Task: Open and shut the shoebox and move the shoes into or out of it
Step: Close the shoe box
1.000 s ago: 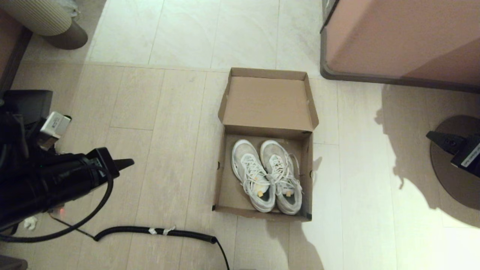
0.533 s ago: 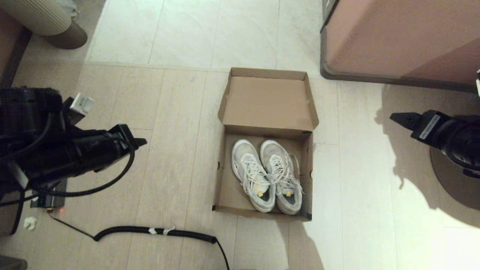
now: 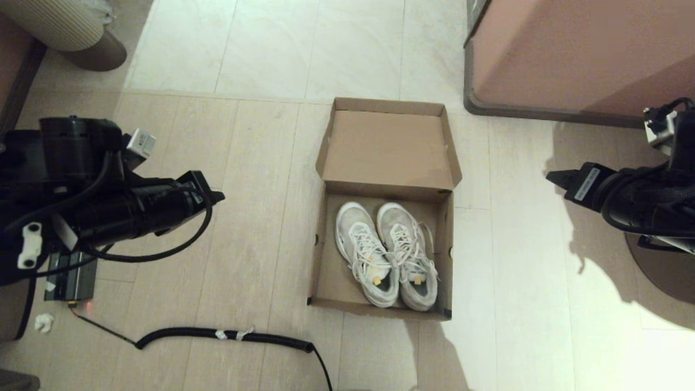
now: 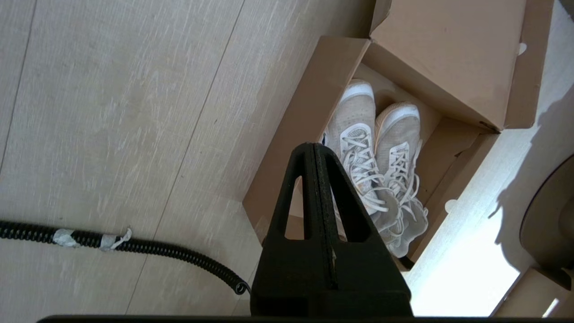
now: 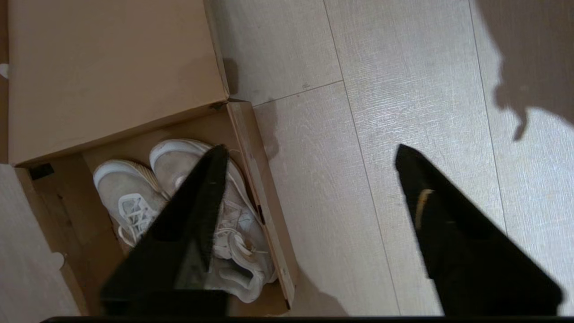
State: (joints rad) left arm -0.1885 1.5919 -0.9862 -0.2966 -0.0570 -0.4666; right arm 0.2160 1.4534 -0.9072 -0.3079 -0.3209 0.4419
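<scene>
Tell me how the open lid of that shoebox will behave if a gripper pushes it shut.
The lid is thin cardboard folded back flat behind the shoebox, so it will probably swing on its hinge but flex under a one-sided push. The box looks light, holding only the shoes, and may slide on the smooth floor.

- We see a pinkish cabinet at the far right.
- We see a coiled black cable on the pale floor.
- We see a ribbed beige bin at the far left.

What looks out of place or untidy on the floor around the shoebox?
A black coiled cable with tape scraps lies loose on the floor left of the shoebox; a crumpled white scrap sits farther left. The sneakers lie neatly inside.
</scene>
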